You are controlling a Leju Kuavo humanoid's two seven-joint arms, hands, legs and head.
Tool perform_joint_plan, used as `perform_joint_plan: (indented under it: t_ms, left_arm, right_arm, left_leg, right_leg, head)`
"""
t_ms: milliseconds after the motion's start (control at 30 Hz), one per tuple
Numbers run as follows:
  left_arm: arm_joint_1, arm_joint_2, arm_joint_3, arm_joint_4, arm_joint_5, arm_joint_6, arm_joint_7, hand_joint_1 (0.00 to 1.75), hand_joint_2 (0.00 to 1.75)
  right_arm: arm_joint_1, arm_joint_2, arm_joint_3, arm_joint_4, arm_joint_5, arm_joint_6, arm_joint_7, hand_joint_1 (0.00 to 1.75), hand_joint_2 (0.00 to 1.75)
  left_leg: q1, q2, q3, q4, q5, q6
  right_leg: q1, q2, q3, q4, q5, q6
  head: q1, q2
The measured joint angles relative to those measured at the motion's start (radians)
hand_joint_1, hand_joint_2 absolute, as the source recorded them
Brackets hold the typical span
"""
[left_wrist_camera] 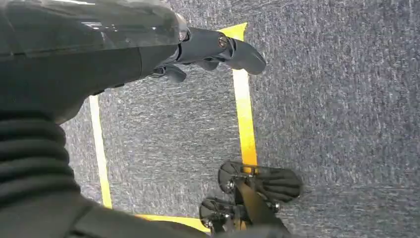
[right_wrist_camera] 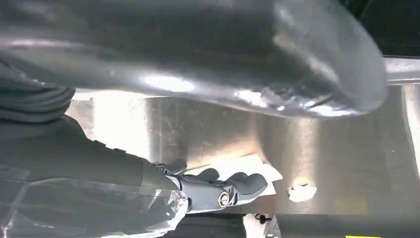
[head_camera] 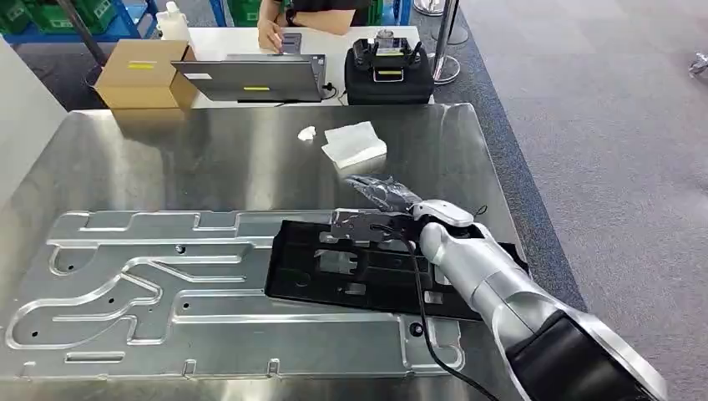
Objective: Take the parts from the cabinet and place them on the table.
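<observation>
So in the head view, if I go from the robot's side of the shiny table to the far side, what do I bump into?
Silver stamped panel → black plate → right hand → white folded cloth → laptop → person.

The right arm [head_camera: 501, 292] reaches in from the near right corner of the steel table, angled forward and leftward, its silver forearm low over the surface. The right hand [head_camera: 380, 196] lies near the table's right edge with fingers extended and apart; it seems to hold nothing, though glare blurs it. The left hand [left_wrist_camera: 213, 52] hangs toward the floor, fingers loosely spread, empty.
</observation>
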Motion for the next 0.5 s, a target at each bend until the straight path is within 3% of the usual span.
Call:
perform_joint_plan:
  t_ms: [233, 500]
  left_arm:
    - [0.0, 0.0, 0.011, 0.0, 0.015, -0.008, -0.009, 0.0, 0.0]
    - [0.0, 0.004, 0.019, 0.0, 0.034, -0.011, 0.005, 0.0, 0.0]
  right_arm:
    - [0.0, -0.004, 0.0, 0.0, 0.004, 0.0, 0.004, 0.0, 0.0]
    - [-0.002, -0.006, 0.0, -0.003, 0.018, -0.01, 0.005, 0.0, 0.0]
  left_leg:
    - [0.0, 0.0, 0.0, 0.0, 0.0, 0.0]
    - [-0.006, 0.0, 0.0, 0.001, -0.003, 0.005]
  right_leg:
    - [0.0, 0.0, 0.0, 0.0, 0.0, 0.0]
    - [-0.006, 0.0, 0.001, 0.0, -0.002, 0.007]
  head:
    - [0.0, 0.0]
    - [0.0, 0.0]
